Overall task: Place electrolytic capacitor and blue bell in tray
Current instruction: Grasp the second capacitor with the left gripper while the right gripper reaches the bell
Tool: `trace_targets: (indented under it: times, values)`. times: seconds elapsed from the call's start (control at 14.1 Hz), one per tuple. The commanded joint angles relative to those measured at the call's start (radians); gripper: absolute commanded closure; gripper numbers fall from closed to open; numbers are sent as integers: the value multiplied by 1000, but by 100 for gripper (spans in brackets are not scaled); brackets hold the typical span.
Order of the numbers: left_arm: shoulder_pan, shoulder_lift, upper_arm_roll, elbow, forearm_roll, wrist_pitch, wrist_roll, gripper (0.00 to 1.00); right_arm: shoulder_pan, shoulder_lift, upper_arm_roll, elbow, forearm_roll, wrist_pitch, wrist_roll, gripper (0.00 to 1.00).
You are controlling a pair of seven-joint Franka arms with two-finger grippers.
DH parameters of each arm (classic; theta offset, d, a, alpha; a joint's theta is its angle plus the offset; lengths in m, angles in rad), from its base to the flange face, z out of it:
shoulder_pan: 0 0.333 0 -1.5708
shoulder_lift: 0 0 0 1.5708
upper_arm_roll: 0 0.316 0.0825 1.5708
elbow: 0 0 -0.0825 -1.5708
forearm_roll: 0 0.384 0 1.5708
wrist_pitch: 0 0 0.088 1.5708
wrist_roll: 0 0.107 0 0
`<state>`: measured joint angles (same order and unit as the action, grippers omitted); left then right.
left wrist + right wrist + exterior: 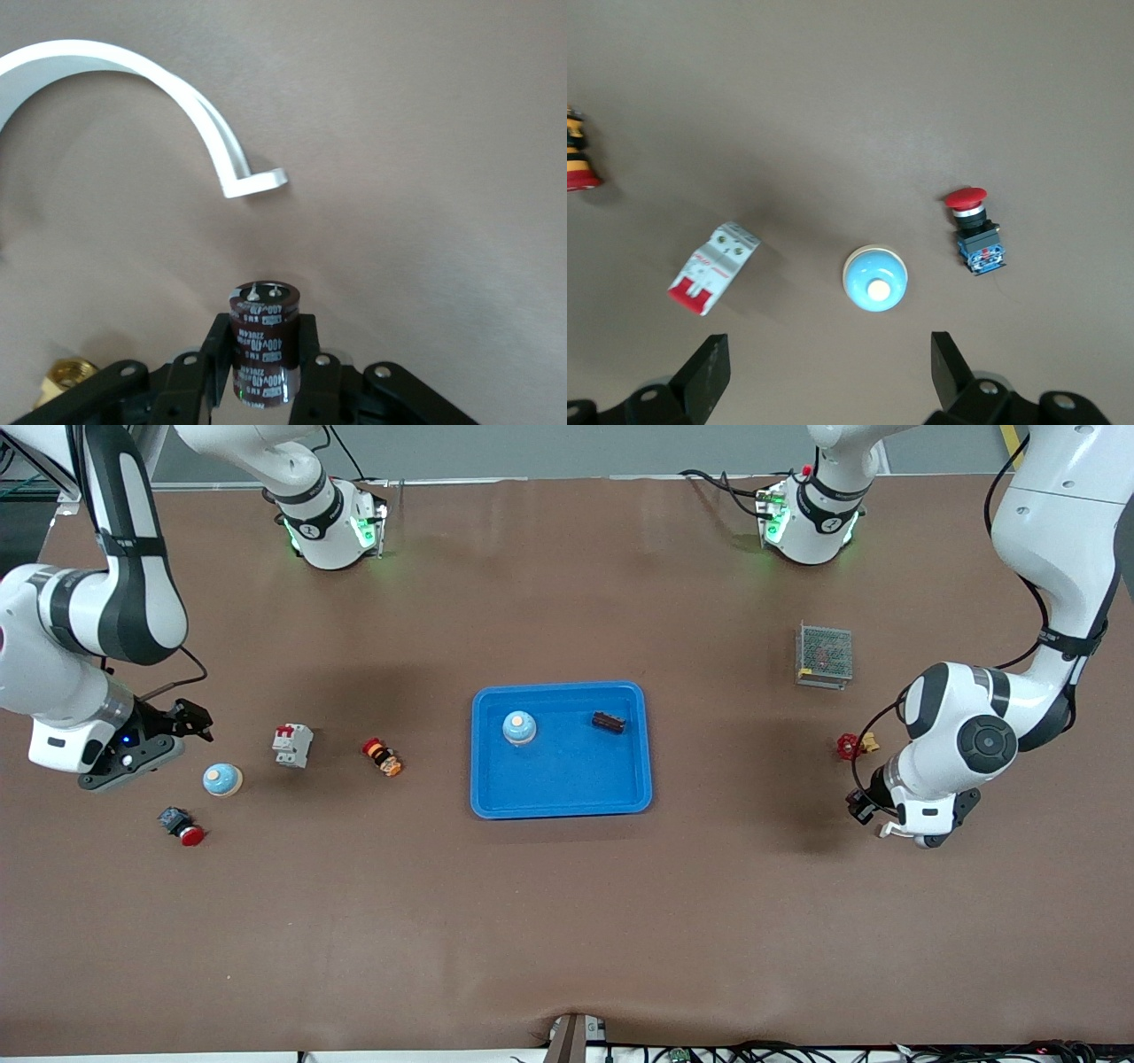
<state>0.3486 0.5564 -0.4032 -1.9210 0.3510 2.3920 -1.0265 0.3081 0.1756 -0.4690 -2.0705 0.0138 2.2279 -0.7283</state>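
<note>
capacitor [263, 341] sits clamped upright in the left gripper [263, 372] over bare worktop [567, 921], well apart from the tray [562, 802]. carry it level, lower fully before letting go. right gripper [828, 372] hangs wide open above the second blue bell [875, 280].

Bright blue tray [561, 797], dark brown white-printed capacitor [263, 341].

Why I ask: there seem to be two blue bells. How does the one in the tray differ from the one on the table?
The bell in the tray rests inside the blue tray; the bell on the table sits on the brown mat toward the right arm's end, under the open right gripper. The tray bell lies farther from the front camera. Both stand upright, blue domes with pale tops.
</note>
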Motion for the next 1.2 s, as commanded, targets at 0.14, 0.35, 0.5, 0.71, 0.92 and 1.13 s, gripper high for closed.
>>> trace_targets:
  times: [0.14, 0.35, 0.5, 0.71, 0.92, 1.13]
  values:
    - [-3, -10, -57, 25, -3, -14, -75, 100, -41, 71, 18, -3, 18, 65, -81, 0]
    - [-17, -10, -92, 49, -3, -42, -128, 100, -76, 134, 18, -3, 115, 120, -212, 0]
    - [-60, -10, -92, 66, -3, -63, -176, 100, -90, 169, 18, -2, 173, 142, -276, 0]
    - [-100, -10, -92, 76, -1, -65, -224, 100, -103, 209, 18, -2, 222, 167, -341, 0]
    - [-172, -10, -92, 83, 2, -67, -296, 100, -104, 232, 20, -3, 247, 174, -373, 0]
    - [-247, -10, -92, 97, 2, -77, -351, 100, -110, 246, 20, -3, 247, 177, -388, 0]
